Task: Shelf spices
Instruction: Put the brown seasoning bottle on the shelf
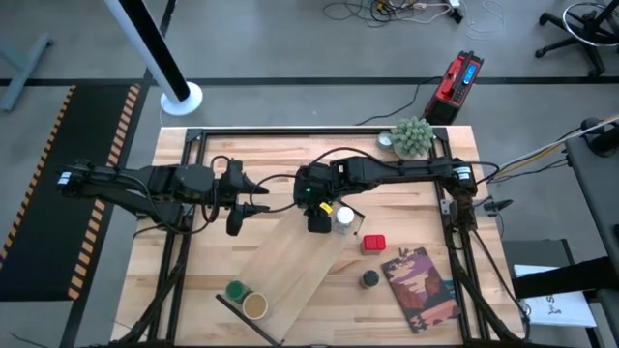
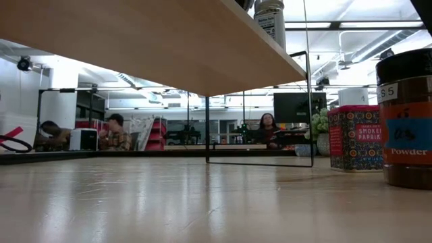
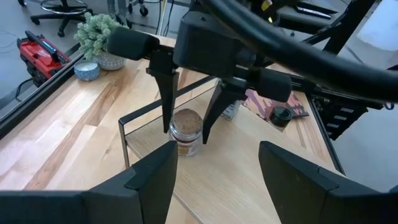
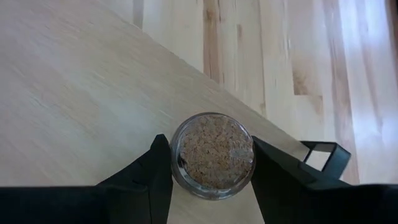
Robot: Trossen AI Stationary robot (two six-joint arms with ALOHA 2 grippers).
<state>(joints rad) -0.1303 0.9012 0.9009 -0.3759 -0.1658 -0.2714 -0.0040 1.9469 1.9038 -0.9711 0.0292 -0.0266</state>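
Observation:
The shelf point(image 1: 290, 266) is a pale plywood board on thin black rails, lying slantwise on the table. My right gripper point(image 1: 317, 215) is over its far end, shut on a clear glass jar point(image 3: 185, 132) of brown spice, which also shows from above in the right wrist view point(image 4: 214, 155). A white-topped jar point(image 1: 343, 218) stands right beside it. Green-topped point(image 1: 235, 290) and tan-topped point(image 1: 254, 305) jars stand on the shelf's near end. A red jar point(image 1: 374, 243) and a black-topped jar point(image 1: 370, 279) stand on the table. My left gripper point(image 3: 217, 180) is open and empty, left of the shelf. My right gripper pinches the clear glass jar between its two fingers point(image 3: 166, 93), one on each side of the jar's upper part point(image 3: 176, 124). The fingers come from above and point down. The jar stands upright with its base on the shelf's far end point(image 4: 74, 93).
A reddish-brown book point(image 1: 421, 285) lies at the table's near right. A fuzzy green potted plant point(image 1: 411, 137) and a small bowl point(image 3: 87, 70) stand at the far right. The black frame rails point(image 1: 453, 222) run along the table's sides. People sit in the room beyond point(image 2: 115, 131).

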